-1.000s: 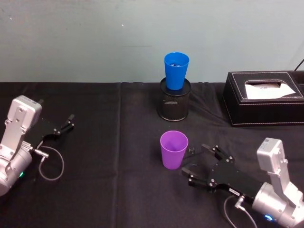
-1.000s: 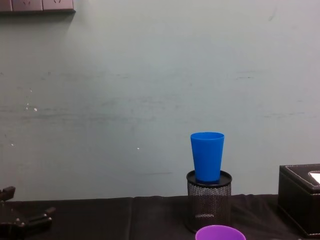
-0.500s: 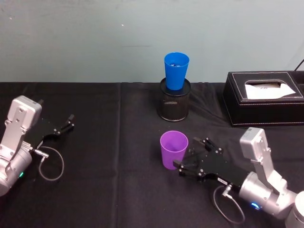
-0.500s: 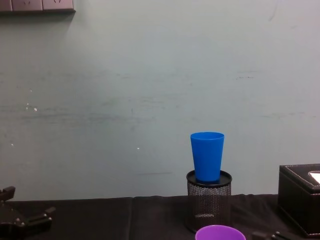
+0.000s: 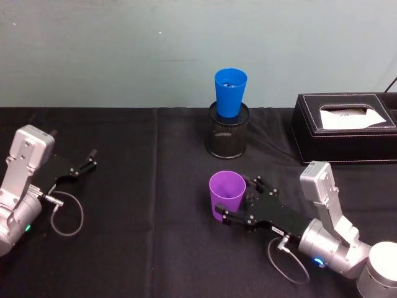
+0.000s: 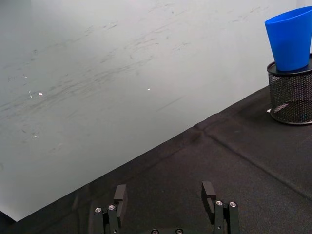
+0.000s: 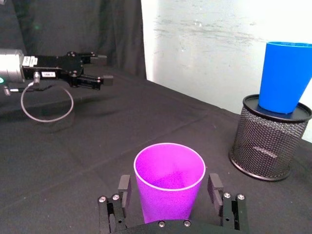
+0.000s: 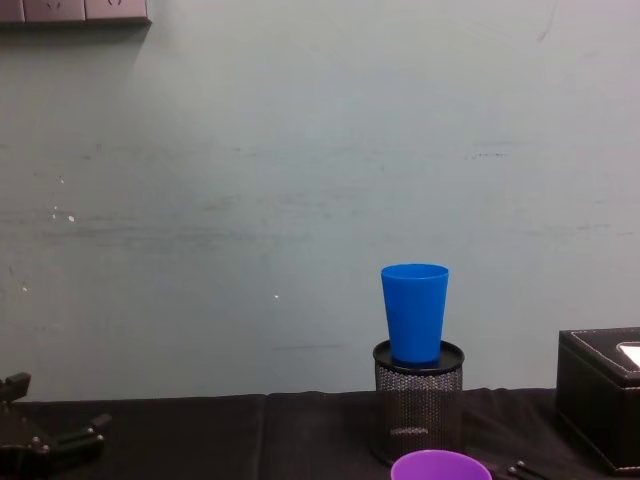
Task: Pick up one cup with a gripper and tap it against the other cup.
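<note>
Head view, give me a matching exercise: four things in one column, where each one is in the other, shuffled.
1 purple plastic tumbler
2 bright blue plastic tumbler
3 black tissue box
4 left gripper

A on the black wire-mesh cylinder
B at the black table's left side, open, empty
C between the open right gripper's fingers
D at the table's right rear

Pairs: 1-C, 2-A, 3-D, 4-B.

Silver-grey left arm (image 5: 18,180), black tool (image 5: 93,158), cable (image 5: 82,214).
</note>
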Tool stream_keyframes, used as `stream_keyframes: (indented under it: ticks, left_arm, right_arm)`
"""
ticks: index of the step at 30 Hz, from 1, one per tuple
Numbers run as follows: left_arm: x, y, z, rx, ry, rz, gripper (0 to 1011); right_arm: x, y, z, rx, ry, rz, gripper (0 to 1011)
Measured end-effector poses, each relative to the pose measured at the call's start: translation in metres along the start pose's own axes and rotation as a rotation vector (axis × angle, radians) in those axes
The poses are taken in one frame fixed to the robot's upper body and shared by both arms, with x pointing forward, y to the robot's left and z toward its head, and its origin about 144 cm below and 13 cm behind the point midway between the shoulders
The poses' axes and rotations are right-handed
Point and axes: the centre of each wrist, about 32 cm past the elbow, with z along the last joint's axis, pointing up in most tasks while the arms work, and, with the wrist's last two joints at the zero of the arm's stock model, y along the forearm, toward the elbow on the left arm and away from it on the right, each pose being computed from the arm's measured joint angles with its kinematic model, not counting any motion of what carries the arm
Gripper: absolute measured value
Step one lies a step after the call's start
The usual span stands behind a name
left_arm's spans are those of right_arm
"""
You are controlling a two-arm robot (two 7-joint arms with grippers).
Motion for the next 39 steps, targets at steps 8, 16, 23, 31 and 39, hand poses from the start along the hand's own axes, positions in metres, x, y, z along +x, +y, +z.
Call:
stream_keyframes:
  ticks: [8, 16, 23, 31, 39]
  left_arm:
    - [0.000, 0.000, 0.000, 0.000, 0.000, 0.000, 1000]
    - [0.000, 0.000, 0.000, 0.000, 0.000, 0.000, 1000]
    - [0.000, 0.000, 0.000, 0.000, 0.000, 0.000, 1000]
    - [0.000, 0.000, 0.000, 0.000, 0.000, 0.000, 1000]
    - [0.000, 0.000, 0.000, 0.000, 0.000, 0.000, 1000]
  right_arm:
    - [0.002, 0.010, 0.000, 0.025, 0.024, 0.003, 1002]
    - [0.003, 0.021, 0.000, 0.020, 0.035, -0.001, 1002]
    - [0.003, 0.020, 0.001, 0.020, 0.034, -0.001, 1002]
    - [0.003, 0.019, 0.000, 0.021, 0.034, 0.000, 867]
    - [0.003, 0.019, 0.001, 0.021, 0.033, 0.000, 772]
